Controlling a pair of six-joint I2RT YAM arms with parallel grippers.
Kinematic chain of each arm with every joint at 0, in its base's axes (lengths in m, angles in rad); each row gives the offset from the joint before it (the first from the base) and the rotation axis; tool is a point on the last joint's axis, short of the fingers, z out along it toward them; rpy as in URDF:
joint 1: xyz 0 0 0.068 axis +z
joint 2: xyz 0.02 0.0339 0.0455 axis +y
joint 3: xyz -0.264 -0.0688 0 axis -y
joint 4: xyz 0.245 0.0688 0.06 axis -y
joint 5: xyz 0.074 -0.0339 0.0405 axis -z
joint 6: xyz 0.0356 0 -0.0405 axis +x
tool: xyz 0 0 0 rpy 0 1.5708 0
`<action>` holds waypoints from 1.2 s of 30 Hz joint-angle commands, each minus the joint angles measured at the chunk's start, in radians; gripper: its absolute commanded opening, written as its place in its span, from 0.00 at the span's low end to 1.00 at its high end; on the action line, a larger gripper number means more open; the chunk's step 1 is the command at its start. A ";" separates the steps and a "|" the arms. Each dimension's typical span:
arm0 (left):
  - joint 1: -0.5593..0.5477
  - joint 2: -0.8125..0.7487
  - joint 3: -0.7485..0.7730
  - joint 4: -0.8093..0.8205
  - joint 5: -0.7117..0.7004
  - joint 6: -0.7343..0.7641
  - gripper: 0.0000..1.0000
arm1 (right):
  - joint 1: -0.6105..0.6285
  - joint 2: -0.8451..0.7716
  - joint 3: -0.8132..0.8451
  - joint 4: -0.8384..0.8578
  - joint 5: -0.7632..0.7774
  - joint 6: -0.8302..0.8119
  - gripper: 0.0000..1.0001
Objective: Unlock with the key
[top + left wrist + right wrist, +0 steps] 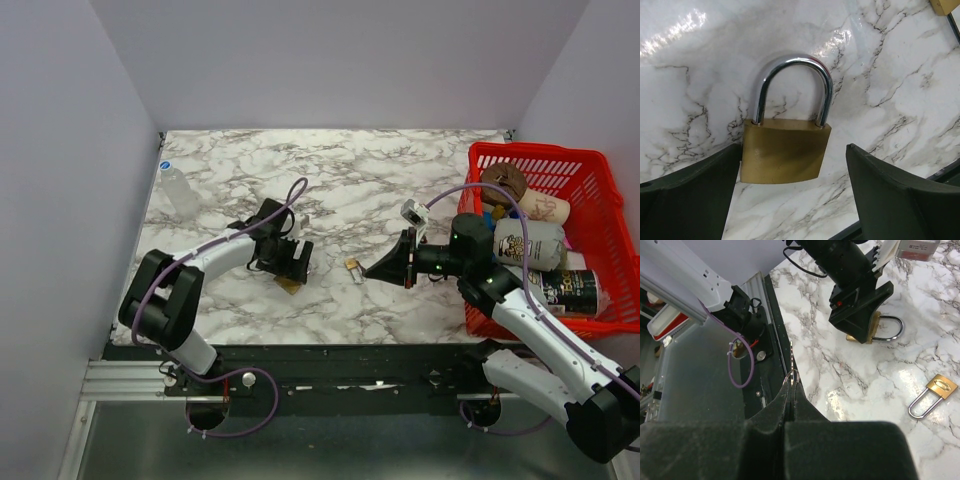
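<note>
A large brass padlock [784, 156] with a closed steel shackle [796, 80] lies flat on the marble. My left gripper [792, 192] is open and straddles its body. The left finger [690, 195] sits right at the body's edge and the right finger [900, 195] stands apart from it. In the top view the padlock [291, 286] lies under the left gripper [288, 262]. My right gripper [791, 390] is shut on the key [791, 360], whose thin blade and ring stick out past the fingertips. From above, the right gripper [372, 271] points left toward the padlocks.
A smaller brass padlock [353, 266] lies between the two grippers, also seen in the right wrist view as a small padlock [934, 392]. A red basket [598, 170] with cans and cups stands at the right. A clear bottle [180, 192] stands at the far left.
</note>
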 commanded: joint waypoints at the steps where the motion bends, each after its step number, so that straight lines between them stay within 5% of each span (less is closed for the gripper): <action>1: -0.024 -0.046 -0.030 -0.051 0.025 -0.111 0.93 | -0.003 0.001 -0.013 0.029 -0.014 -0.004 0.01; 10: -0.081 -0.096 -0.058 -0.040 -0.005 -0.227 0.94 | -0.003 0.006 -0.012 0.026 -0.014 -0.011 0.01; 22: -0.108 -0.253 -0.132 0.104 -0.304 -0.449 0.93 | -0.003 0.001 -0.007 0.005 0.016 -0.025 0.01; 28: -0.143 -0.319 -0.234 0.176 -0.321 -0.634 0.93 | -0.003 0.000 -0.007 0.002 0.027 -0.030 0.01; 36: -0.183 -0.270 -0.254 0.191 -0.343 -0.658 0.94 | -0.003 -0.007 -0.010 0.002 0.013 -0.030 0.01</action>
